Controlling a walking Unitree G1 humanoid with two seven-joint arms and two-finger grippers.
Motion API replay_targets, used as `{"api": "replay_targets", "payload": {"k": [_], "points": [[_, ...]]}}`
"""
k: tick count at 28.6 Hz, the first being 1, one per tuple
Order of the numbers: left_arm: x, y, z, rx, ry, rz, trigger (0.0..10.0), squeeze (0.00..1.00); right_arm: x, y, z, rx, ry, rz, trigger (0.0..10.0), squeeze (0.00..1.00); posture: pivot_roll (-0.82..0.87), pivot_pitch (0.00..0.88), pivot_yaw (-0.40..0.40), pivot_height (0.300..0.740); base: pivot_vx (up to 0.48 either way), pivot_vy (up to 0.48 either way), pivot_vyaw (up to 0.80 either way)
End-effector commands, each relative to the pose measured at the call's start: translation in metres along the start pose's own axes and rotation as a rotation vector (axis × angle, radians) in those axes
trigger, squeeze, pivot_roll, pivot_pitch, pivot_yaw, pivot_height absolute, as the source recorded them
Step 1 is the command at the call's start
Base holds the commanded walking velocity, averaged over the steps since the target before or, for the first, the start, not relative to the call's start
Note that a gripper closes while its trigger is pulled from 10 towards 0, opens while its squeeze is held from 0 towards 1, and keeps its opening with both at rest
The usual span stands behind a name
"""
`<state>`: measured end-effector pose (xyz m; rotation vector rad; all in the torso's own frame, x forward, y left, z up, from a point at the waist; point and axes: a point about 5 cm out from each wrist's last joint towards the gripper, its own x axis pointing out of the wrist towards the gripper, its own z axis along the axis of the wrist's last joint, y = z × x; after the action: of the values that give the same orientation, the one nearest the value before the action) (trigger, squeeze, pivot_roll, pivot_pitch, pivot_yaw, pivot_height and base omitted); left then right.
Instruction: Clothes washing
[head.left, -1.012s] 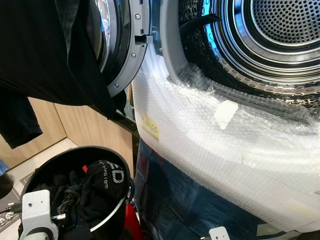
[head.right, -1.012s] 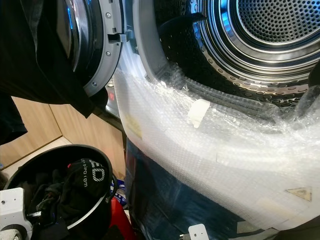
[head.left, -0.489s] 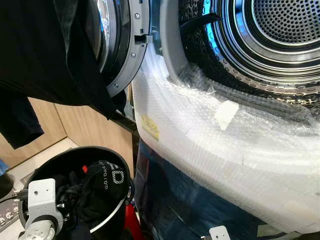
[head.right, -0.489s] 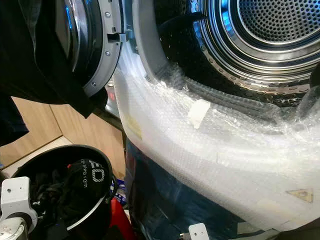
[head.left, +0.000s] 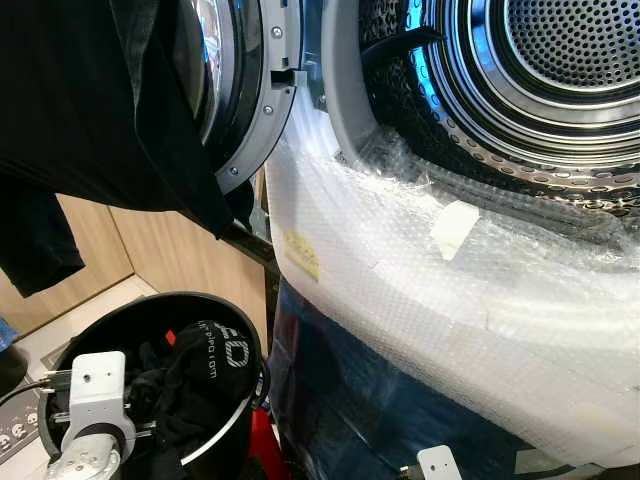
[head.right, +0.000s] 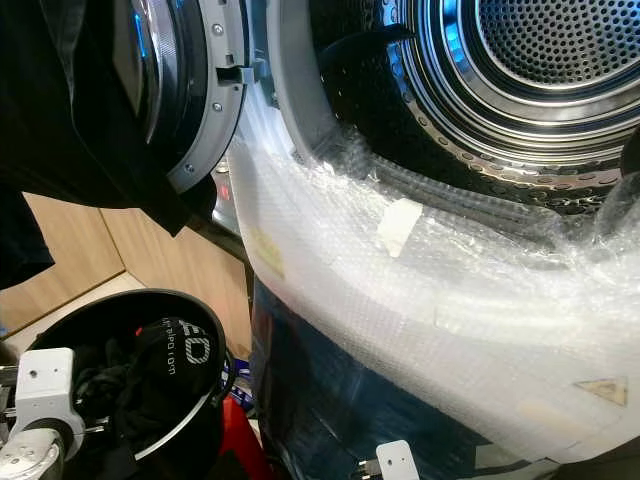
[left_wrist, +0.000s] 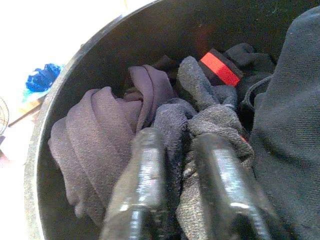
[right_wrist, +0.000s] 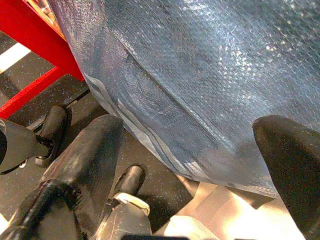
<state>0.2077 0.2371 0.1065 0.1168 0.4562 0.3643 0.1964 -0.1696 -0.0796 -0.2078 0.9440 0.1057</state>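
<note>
Since a second ago the left arm's white wrist block has slid rightward and a little higher over the black basket at the lower left of the frame, above the dark clothes. The left hand has its fingers nearly closed, pinching a grey fold. White lettering on a black garment is only partly readable. The washer drum stands open at the upper right, bubble wrap padding its lip. The right hand hangs spread wide, grasping nothing, low beside the wrapped front.
</note>
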Motion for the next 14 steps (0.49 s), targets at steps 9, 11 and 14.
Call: {"api": "replay_targets", "payload": {"k": [9,11,14], "points": [[0.0011,-0.0083,-0.0081,0.057,0.067,-0.04,10.0,0.0,-0.0007,-0.003,-0.0031,-0.005,0.002,-0.001,10.0,0.0,0.35,0.0,-0.042,0.74,0.0,0.0,0.0],[0.0,-0.0091,-0.01,0.069,0.069,-0.04,10.0,0.0,-0.0008,-0.0035,-0.0034,-0.004,0.003,-0.002,10.0,0.0,0.35,0.0,-0.046,0.74,0.0,0.0,0.0],[-0.0014,-0.0078,-0.0122,0.075,0.076,-0.02,10.0,1.0,-0.0009,-0.0041,-0.0038,-0.005,0.004,-0.003,10.0,0.0,0.35,0.0,-0.045,0.74,0.0,0.0,0.0]]}}
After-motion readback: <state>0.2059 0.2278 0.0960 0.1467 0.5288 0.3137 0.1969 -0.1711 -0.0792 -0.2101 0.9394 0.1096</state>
